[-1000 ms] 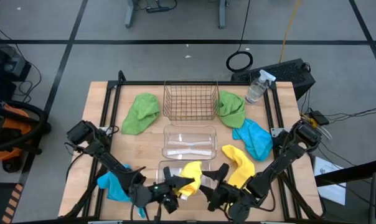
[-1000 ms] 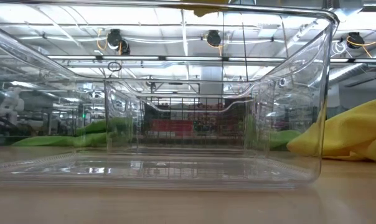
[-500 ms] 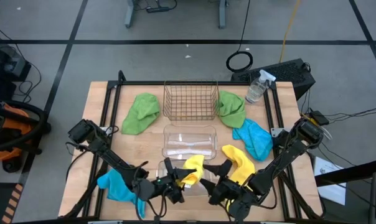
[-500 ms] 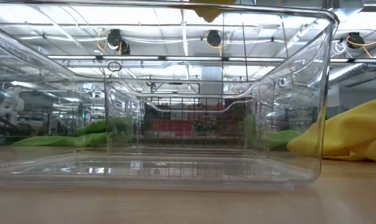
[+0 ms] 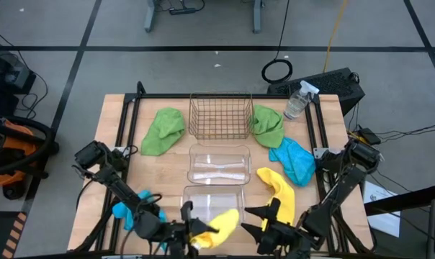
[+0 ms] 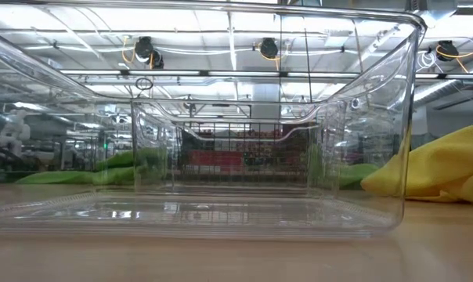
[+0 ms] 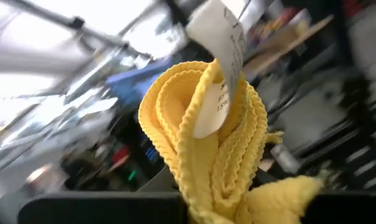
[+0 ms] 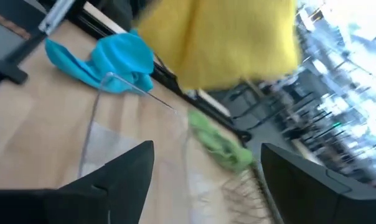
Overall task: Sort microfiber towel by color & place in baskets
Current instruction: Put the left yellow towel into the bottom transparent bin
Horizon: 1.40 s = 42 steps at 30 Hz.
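Observation:
My left gripper is at the table's near edge, shut on a yellow towel that bears a white label. My right gripper is open just right of it and touches nothing. The other yellow towel lies flat right of the near clear basket. Blue towels lie at near left and at right. Green towels flank the wire basket. A second clear basket sits mid-table. My left gripper pinches the yellow towel's bunched folds between its two fingers, several layers together. The fingers point toward the table's right. The towel is lifted clear above the near rim of the near clear basket, its loose end sticking out past the fingertips.
A clear spray bottle stands at the far right corner. The black frame rails run along both table sides. In the low view the near clear basket fills the picture, with the lying yellow towel to its right.
My left gripper has drawn back toward the table's near edge, carrying the yellow towel from over the near clear basket's middle to its near rim. My right gripper has also moved back toward the near edge and stays open.

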Tool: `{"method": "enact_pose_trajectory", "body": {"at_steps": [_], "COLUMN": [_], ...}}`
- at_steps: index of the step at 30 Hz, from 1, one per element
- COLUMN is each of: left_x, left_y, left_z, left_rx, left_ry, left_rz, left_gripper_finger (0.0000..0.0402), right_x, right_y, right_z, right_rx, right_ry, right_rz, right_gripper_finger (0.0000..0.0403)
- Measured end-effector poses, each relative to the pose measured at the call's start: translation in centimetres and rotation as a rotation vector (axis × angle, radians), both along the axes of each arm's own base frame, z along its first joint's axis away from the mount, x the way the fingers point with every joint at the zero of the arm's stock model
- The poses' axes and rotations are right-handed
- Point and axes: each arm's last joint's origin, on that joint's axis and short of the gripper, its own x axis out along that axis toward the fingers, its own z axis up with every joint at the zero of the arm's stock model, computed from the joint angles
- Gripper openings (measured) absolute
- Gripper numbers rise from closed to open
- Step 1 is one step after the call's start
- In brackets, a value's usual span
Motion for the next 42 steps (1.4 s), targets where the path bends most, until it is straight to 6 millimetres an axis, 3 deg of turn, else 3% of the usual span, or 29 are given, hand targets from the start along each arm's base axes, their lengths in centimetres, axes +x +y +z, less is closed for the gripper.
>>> {"method": "enact_pose_trajectory", "body": {"at_steps": [5,9,15,20,30,42], "left_x": [-0.3,-0.9,-1.6,-1.5,0.5,1.7], "left_y": [-0.3,-0.6,-0.9,-0.6,1.5,2.8], "left_z": [0.8,1.7,2.3,2.5,2.4,2.3], "left_rx": [0.0,0.008,0.063,0.073,0.049,0.098], "left_ry": [-0.118,-0.244,-0.366,-0.411,-0.391,-0.394], "left_rz": [-0.202,-0.334,-0.48,-0.525,-0.521,-0.538], "left_gripper_finger": [0.0038,0.0038,0.0038,0.0038,0.0038,0.0038], "right_x": [2.2,3.4,3.3,3.1,3.1,3.2], "right_y": [-0.9,-1.0,-0.4,0.0,0.2,0.2], "right_z": [0.1,2.2,5.6,5.9,5.8,5.6], "right_rx": [0.176,0.129,0.043,0.025,-0.118,-0.288], "right_ry": [-0.026,-0.128,-0.387,-0.427,-0.469,-0.442], "right_rz": [0.111,0.244,0.505,0.672,0.579,0.568], "right_gripper_finger": [0.0286,0.0286,0.0286,0.03,0.0385,0.0389]}}
